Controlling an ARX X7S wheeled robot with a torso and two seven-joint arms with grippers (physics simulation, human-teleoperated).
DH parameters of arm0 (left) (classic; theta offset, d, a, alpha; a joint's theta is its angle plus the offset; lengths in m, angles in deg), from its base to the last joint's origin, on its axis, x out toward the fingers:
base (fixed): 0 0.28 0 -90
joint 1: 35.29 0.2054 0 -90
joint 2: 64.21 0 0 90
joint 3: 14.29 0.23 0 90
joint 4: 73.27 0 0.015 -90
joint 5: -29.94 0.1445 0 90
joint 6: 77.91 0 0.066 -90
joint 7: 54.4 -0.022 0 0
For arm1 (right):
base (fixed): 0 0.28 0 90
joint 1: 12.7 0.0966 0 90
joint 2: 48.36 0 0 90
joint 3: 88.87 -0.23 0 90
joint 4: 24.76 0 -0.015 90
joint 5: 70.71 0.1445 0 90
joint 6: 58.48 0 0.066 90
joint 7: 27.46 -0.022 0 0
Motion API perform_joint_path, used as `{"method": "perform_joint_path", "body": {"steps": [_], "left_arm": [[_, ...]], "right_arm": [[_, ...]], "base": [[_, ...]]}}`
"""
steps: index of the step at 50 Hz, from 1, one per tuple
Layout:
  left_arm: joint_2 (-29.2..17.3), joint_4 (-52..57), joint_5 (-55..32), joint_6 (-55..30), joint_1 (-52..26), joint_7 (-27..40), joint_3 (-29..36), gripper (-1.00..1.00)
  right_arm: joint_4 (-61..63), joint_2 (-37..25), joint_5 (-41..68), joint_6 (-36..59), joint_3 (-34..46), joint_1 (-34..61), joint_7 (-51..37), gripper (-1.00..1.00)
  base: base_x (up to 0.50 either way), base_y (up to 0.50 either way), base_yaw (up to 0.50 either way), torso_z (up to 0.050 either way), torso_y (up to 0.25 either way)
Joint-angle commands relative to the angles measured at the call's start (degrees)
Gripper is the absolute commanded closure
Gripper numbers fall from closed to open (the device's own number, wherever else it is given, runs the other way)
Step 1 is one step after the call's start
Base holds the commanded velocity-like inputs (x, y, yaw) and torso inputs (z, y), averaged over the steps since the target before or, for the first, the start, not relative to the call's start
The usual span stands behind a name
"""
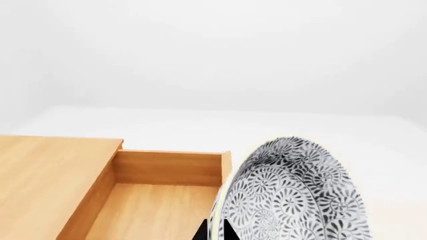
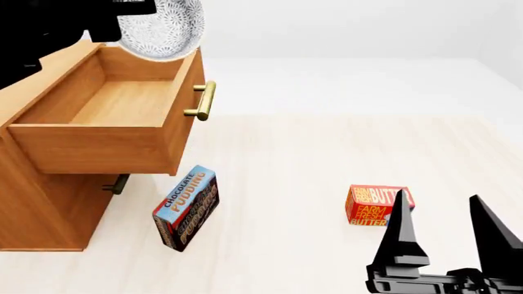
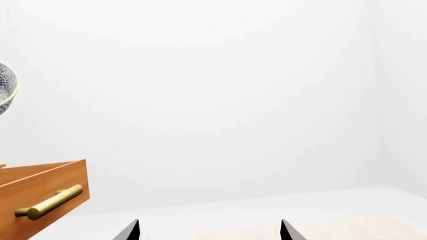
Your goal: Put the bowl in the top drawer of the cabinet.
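Observation:
The patterned bowl (image 2: 163, 26) hangs tilted on its edge above the far end of the top drawer (image 2: 110, 101), which stands pulled out of the cabinet (image 2: 41, 202) with nothing inside. My left gripper (image 1: 214, 231) is shut on the bowl (image 1: 293, 192), its two black fingertips pinching the rim. In the left wrist view the drawer's wooden floor (image 1: 157, 210) lies just beside the bowl. My right gripper (image 2: 441, 217) stands open and holds nothing, low at the front right above the floor. The right wrist view catches the bowl's edge (image 3: 5, 90) and the drawer's brass handle (image 3: 52, 202).
A chocolate pudding box (image 2: 186, 207) stands on the floor just in front of the cabinet. A red butter box (image 2: 372, 205) lies to the right, close to my right gripper. The lower drawer's handle (image 2: 117, 184) shows under the open drawer.

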Motion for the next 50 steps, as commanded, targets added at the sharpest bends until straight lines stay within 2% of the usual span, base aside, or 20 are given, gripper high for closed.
{"method": "perform_joint_path", "body": {"steps": [1, 26, 50], "left_arm": [[-1.9, -0.1, 7.5, 1.4, 1.9, -2.4, 0.7, 1.0], [0.8, -4.4, 23.7, 7.4, 6.4, -7.1, 6.7, 1.0], [2.3, -7.7, 30.5, 10.3, 8.3, -7.4, 10.2, 1.0]], "right_arm": [[-0.6, 0.0, -0.5, -1.0, 0.6, -0.4, 0.1, -1.0], [-1.0, -1.0, -0.5, -1.9, 0.6, -0.8, -0.1, -1.0], [-2.1, -1.3, -0.5, -3.7, 0.6, -1.4, 0.1, -1.0]], "base": [[0.0, 0.0, 0.0, 0.0, 0.0], [0.0, 0.0, 0.0, 0.0, 0.0], [0.0, 0.0, 0.0, 0.0, 0.001]]}}
